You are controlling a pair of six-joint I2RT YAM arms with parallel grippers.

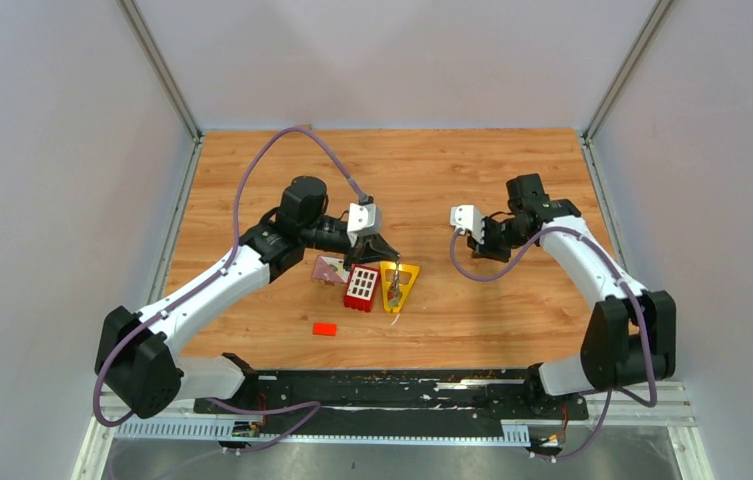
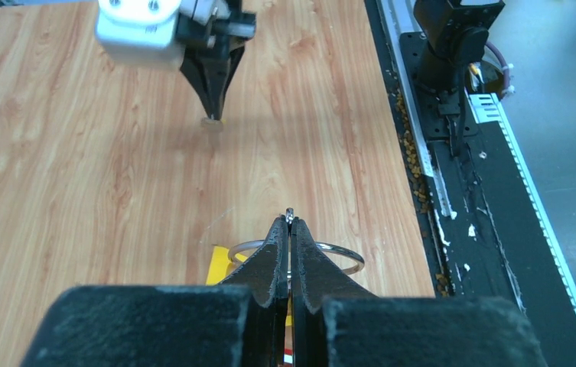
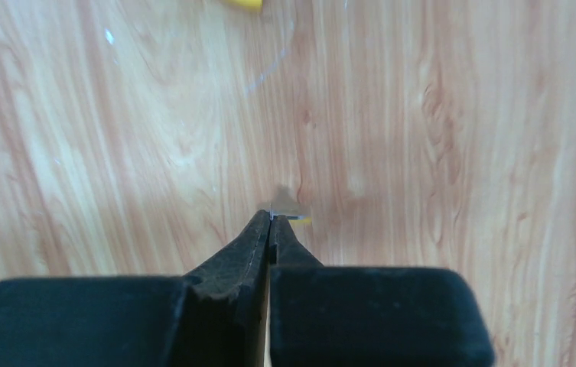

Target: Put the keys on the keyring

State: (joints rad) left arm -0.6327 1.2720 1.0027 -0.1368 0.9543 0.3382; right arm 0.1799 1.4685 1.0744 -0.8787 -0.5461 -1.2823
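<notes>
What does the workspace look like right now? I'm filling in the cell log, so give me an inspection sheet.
Surface: wood table.
Job's things: keyring pinched in left claw; small silver piece, apparently a key, held by right claw.
Clutter: yellow frame, windowed red block, pink piece, small red block.
Claws: both shut.
Cables: purple cable along each arm.
Surroundings: grey walls, black rail with crumbs.

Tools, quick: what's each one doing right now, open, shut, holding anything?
Left tool: closed, pinching the keyring.
Right tool: closed on a small silver piece at its tip, probably a key.
</notes>
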